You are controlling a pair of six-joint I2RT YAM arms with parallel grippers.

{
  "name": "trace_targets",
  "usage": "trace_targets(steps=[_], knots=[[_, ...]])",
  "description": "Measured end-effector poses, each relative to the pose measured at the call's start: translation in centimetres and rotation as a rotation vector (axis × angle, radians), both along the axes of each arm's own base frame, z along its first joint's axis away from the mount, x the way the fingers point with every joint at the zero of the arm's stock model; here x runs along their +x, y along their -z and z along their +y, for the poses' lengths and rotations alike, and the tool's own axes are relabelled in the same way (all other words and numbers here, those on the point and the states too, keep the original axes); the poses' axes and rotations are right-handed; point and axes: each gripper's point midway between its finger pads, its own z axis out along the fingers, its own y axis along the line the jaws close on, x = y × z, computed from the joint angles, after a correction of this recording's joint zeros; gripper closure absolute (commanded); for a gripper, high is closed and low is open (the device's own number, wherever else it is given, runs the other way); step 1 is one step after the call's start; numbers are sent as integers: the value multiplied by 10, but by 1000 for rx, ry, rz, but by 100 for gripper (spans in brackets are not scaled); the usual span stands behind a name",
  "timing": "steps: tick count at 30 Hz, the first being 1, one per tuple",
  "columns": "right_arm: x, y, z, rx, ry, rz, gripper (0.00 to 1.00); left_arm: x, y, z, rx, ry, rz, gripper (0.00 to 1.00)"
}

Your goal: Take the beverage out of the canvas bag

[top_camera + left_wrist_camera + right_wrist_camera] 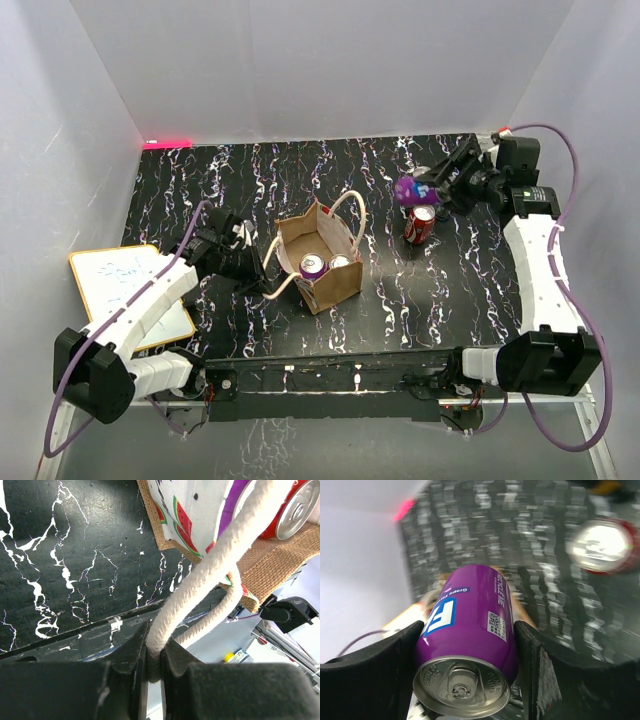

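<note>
You will find the canvas bag (320,262) standing upright on the black marbled table (200,190), mouth open to the ceiling. Its body sits skewed to the table's edges, and the far handle (347,205) arches up free. Two cans stand inside it with their tops up: a purple-topped can (313,266) and, just beside it, a second can (339,262), whose side reads red in the left wrist view (300,505). Your left gripper (255,270) sits just left of the bag, pressed together on the near handle (283,288). The wrist view confirms the cream rope (200,580) pinched between the pads (154,662), and the bag's watermelon-print lining shows behind it. Your right gripper (418,186) is up and to the right of the bag, on its far side, well apart from it. It is clamped across the body of a purple can (409,190) that is clear of the table. In the right wrist view that can (470,630) lies between the two fingers (470,655). Its long axis runs along the line of the gripper, with the pull-tab end facing the wrist and the base pointing away. That view is blurred beyond the can. A red can (420,225) stands upright on the table right of the bag, below the held can. A white board (130,295) lies flat, well to the left of the bag.
</note>
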Motion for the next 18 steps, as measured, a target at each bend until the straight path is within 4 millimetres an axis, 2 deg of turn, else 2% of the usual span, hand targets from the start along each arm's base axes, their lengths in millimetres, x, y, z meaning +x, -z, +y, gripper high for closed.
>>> trace_targets(steps=[3, 6, 10, 13, 15, 18], knots=[[-11, 35, -36, -172, 138, 117, 91, 0, 4, -1, 3, 11, 18, 100], [-28, 60, -71, -344, 268, 225, 91, 1, 12, -2, 16, 24, 44, 100], [-45, 69, -110, -515, 412, 284, 91, 4, 14, -3, 34, 47, 59, 100], [-49, 73, -133, -606, 504, 315, 91, 8, 12, -3, 42, 68, 48, 100], [-49, 80, -143, -645, 547, 344, 92, 9, 9, -3, 43, 78, 37, 100], [-44, 103, -151, -663, 566, 410, 91, 12, 6, -3, 47, 99, 24, 100]])
